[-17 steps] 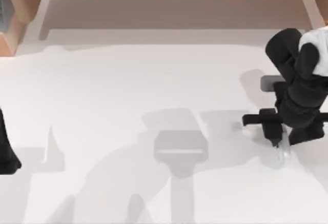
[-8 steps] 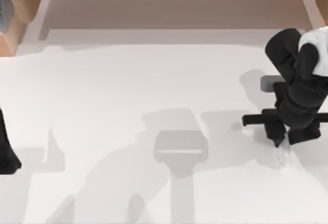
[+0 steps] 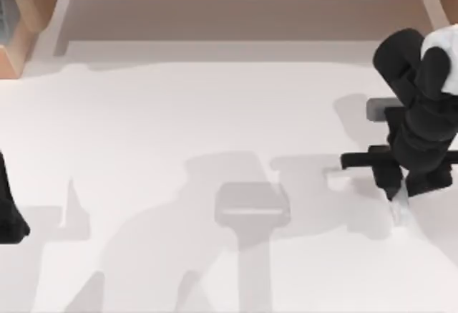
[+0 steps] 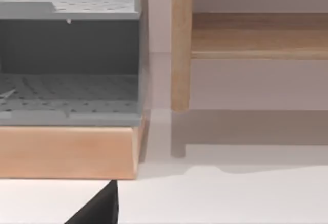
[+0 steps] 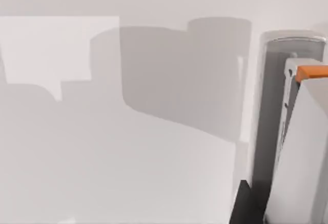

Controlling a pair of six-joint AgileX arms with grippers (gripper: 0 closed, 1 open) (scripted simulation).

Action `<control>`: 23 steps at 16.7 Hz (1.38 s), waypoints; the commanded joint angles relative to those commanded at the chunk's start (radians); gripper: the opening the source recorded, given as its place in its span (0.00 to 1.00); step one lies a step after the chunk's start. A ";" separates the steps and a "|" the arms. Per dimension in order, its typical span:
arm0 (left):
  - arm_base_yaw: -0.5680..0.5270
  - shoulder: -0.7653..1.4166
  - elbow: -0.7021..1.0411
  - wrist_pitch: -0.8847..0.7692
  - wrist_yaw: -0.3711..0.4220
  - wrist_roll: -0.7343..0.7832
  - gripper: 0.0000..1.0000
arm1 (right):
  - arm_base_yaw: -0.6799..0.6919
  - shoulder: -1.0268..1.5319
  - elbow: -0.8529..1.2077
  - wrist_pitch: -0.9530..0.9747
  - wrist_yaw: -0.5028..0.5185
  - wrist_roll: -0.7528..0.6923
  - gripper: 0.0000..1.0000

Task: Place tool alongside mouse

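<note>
You were working with your right gripper (image 3: 396, 197) over the right side of the white surface (image 3: 179, 112), its dark fingers pointing down at the tool (image 3: 399, 211), a slim pale sliver that lay on the surface just on the near side of the fingertips and seemed to be touching them. Whether the jaws were spread around it or pinched on it could not be told from above; in the right wrist view a light object with an orange end ran close along a dark finger, which suggested it was between or against the fingers, but the grip itself was not shown. The main risk from here was a poor hold: the tool was thin and almost the colour of the surface, so a close taken off its middle could have tipped it, skidded it sideways or let it drop once you lifted. A second risk was the placement, since no mouse could be made out on the surface, only grey shadows near the middle, and you could have set the tool down well apart from its mark. Your left arm (image 3: 10, 209) sat parked at the left edge.
</note>
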 joint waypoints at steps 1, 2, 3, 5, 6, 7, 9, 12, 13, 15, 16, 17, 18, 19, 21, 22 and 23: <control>0.000 0.000 0.000 0.000 0.000 0.000 1.00 | 0.000 -0.007 0.008 -0.017 0.000 0.000 0.00; 0.000 0.000 0.000 0.000 0.000 0.000 1.00 | 0.000 -0.016 0.017 -0.031 0.000 -0.001 0.00; 0.000 0.000 0.000 0.000 0.000 0.000 1.00 | 0.000 -0.021 0.022 -0.039 0.000 -0.001 0.00; 0.000 0.000 0.000 0.000 0.000 0.000 1.00 | 0.000 -0.021 0.022 -0.039 0.000 -0.001 0.00; 0.000 0.000 0.000 0.000 0.000 0.000 1.00 | 0.000 -0.017 0.019 -0.036 -0.001 0.000 0.00; 0.000 0.000 0.000 0.000 0.000 0.000 1.00 | -0.002 -0.017 0.021 -0.037 -0.001 -0.002 0.00; 0.000 0.000 0.000 0.000 0.000 0.000 1.00 | -0.034 -0.011 0.043 -0.046 -0.002 -0.035 0.00; 0.000 0.000 0.000 0.000 0.000 0.000 1.00 | -0.161 0.020 0.092 -0.072 -0.003 -0.160 0.00; 0.000 0.000 0.000 0.000 0.000 0.000 1.00 | -0.224 0.033 0.109 -0.083 -0.003 -0.220 0.00; 0.000 0.000 0.000 0.000 0.000 0.000 1.00 | -0.376 0.059 0.143 -0.105 -0.003 -0.362 0.00; 0.000 0.000 0.000 0.000 0.000 0.000 1.00 | -0.459 0.071 0.160 -0.116 -0.002 -0.439 0.00; 0.000 0.000 0.000 0.000 0.000 0.000 1.00 | -0.542 0.082 0.176 -0.126 -0.001 -0.517 0.00; 0.000 0.000 0.000 0.000 0.000 0.000 1.00 | -0.622 0.090 0.192 -0.135 0.001 -0.592 0.00; 0.000 0.000 0.000 0.000 0.000 0.000 1.00 | -0.694 0.095 0.207 -0.143 0.002 -0.662 0.00; 0.000 0.000 0.000 0.000 0.000 0.000 1.00 | -0.808 0.100 0.232 -0.154 0.003 -0.774 0.00; 0.000 0.000 0.000 0.000 0.000 0.000 1.00 | -0.849 0.098 0.242 -0.157 0.003 -0.815 0.00; 0.000 0.000 0.000 0.000 0.000 0.000 1.00 | -0.880 0.096 0.249 -0.158 0.003 -0.845 0.00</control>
